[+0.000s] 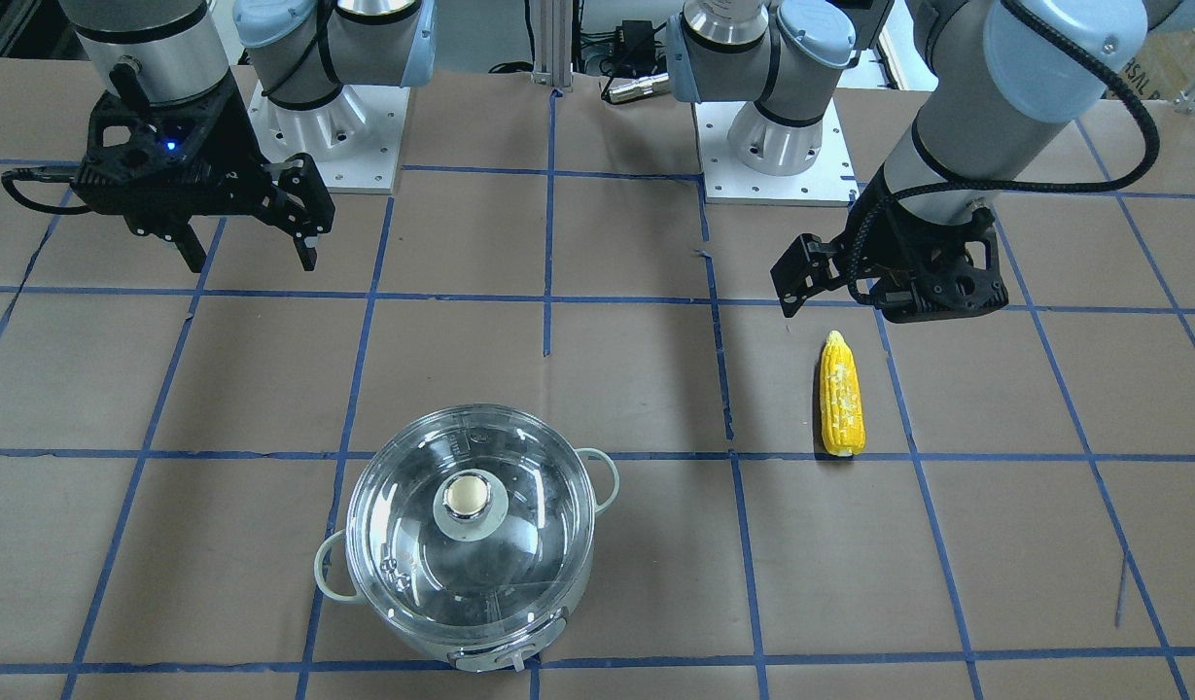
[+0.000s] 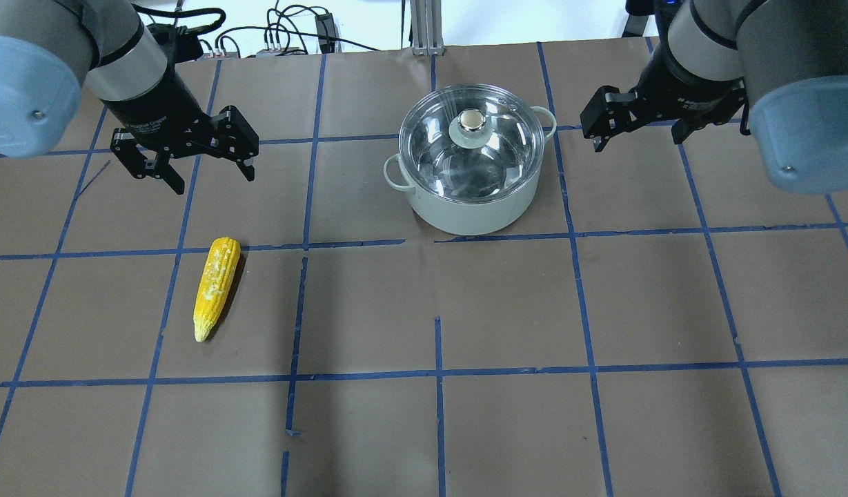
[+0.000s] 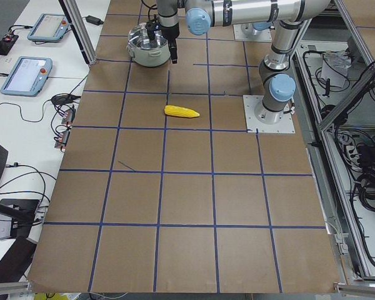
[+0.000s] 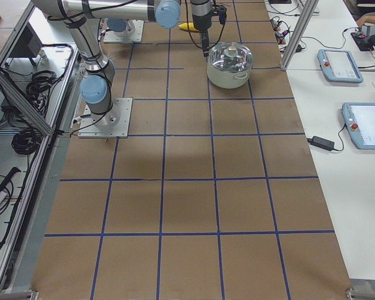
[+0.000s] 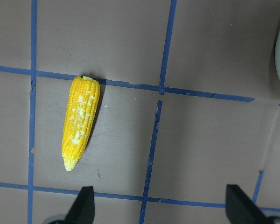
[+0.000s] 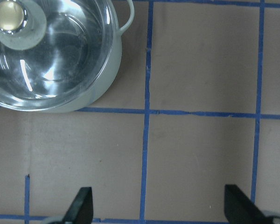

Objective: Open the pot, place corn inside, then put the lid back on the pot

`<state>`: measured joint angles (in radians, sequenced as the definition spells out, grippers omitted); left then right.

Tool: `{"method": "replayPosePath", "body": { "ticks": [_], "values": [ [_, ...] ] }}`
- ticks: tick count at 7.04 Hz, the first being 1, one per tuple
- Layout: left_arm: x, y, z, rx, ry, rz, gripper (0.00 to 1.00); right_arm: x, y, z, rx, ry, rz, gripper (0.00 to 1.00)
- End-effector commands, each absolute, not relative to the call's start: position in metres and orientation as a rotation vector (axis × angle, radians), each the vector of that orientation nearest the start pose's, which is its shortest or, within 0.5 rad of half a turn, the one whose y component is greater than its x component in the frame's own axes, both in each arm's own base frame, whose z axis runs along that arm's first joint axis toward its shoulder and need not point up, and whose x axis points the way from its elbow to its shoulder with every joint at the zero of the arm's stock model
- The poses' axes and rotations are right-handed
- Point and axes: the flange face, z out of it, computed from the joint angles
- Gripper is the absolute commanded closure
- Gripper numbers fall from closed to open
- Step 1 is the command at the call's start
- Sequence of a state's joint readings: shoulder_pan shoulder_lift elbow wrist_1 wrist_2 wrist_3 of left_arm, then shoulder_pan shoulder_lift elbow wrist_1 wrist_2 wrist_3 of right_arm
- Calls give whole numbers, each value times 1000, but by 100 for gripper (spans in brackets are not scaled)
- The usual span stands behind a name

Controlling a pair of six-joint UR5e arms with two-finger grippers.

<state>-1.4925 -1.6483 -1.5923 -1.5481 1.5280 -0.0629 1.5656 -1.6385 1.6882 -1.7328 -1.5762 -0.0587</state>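
one corn [image 2: 217,286] lies flat, tip pointing toward the robot; left gripper [image 2: 214,181] and right gripper [image 2: 637,141] spread.

Overall light: bright and even, from above; brown table [image 2: 506,310] around the pot [image 2: 465,214] shows no dark patches.
Glare: white streaks and blotches on the glass lid [image 1: 412,544]; a hot spot on the knob [image 1: 466,494].
Shadows: soft and short; a thin dark band lies along the corn [image 2: 217,286] on its pot side.
Focus: overhead and front views crisp; wrist views slightly soft.
Side views: pot small, detail coarse.
Distortion: tape lines [image 2: 437,373] near the pot run straight.
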Motion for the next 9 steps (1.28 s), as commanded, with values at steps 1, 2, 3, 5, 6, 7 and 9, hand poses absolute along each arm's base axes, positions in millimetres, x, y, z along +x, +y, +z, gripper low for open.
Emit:
{"method": "replayPosePath", "body": {
  "ticks": [1,2,3,5,6,7,9],
  "values": [
    [-97,-524,442,-228,3179,117,0,129,-467,484,-84,3159,-50,0],
    [-98,-523,443,-225,3181,112,0,128,-463,483,-82,3163,-50,0],
    [-97,-525,436,-221,3180,131,0,128,-464,481,-80,3161,-43,0],
    [-98,-519,441,-210,3179,112,0,129,-466,477,-82,3161,-31,0],
    [-99,-518,436,-211,3180,129,0,129,-466,477,-82,3161,-31,0],
    [-98,-519,437,-205,3178,124,0,130,-467,474,-80,3156,-26,0],
    [-92,-513,443,-194,3107,120,0,131,-471,470,-56,3149,-36,0]
  ]
}}
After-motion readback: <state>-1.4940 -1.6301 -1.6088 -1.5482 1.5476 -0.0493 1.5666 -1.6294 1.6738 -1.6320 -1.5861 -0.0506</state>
